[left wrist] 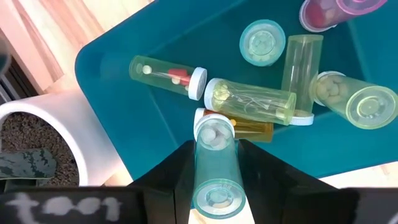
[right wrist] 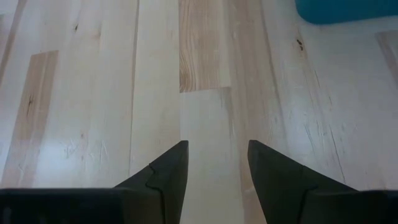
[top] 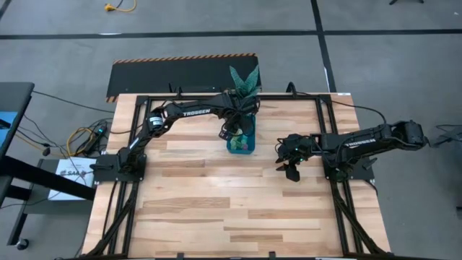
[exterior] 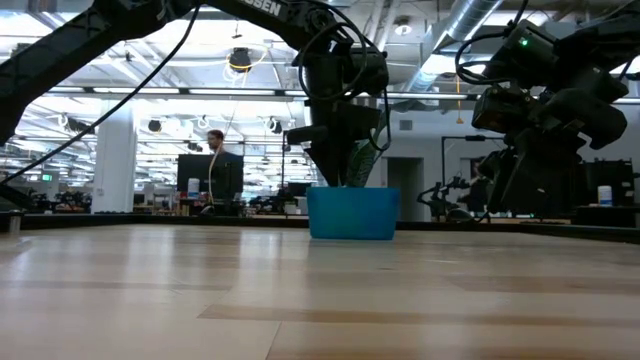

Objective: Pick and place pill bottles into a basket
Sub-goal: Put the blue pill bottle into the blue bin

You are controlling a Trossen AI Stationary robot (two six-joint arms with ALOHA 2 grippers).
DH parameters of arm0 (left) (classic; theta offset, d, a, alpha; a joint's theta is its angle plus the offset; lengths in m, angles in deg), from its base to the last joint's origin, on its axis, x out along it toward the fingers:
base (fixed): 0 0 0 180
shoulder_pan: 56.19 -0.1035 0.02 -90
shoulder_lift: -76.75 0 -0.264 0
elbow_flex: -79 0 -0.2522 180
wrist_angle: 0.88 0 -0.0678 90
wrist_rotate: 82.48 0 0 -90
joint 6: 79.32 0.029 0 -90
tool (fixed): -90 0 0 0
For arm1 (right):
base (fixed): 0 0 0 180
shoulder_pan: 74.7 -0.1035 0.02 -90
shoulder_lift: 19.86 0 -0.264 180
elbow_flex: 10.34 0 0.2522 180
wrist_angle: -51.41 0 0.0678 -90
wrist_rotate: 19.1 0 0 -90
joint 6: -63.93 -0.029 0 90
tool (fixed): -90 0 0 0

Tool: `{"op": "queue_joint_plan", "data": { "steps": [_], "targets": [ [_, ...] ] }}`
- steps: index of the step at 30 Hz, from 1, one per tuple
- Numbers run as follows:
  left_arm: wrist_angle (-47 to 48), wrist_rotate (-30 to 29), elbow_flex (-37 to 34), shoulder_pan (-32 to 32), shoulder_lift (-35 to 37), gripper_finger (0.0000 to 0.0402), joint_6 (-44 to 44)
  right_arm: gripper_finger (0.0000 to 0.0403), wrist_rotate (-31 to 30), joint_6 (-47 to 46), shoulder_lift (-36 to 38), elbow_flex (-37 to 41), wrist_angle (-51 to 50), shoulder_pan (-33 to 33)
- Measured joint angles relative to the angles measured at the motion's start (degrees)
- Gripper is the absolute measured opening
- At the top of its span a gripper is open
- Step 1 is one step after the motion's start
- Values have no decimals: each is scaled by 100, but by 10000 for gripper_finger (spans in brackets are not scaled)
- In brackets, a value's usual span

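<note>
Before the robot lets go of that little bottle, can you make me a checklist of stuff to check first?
1. Left pincer is over the basket: ok, it hangs above the teal bin.
2. Teal bottle sits between the left pincer's fingers: ok; whether the grip is tight or loosening: cannot tell.
3. Room to land: not ok for a flat spot; the yellow bottles and an orange bottle lie right below, so it would likely drop onto them.
4. White plant pot out of the way: ok, beside the basket.
5. Right pincer clear: ok, open and empty over bare table.
</note>
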Motion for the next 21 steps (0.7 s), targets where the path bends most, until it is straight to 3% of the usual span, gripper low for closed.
{"op": "queue_joint_plan", "data": {
  "steps": [21],
  "targets": [
    [78, -3, 0, -1, 0, 110, -237, 159, 0, -2, 0, 0, 1, 0]
  ]
}}
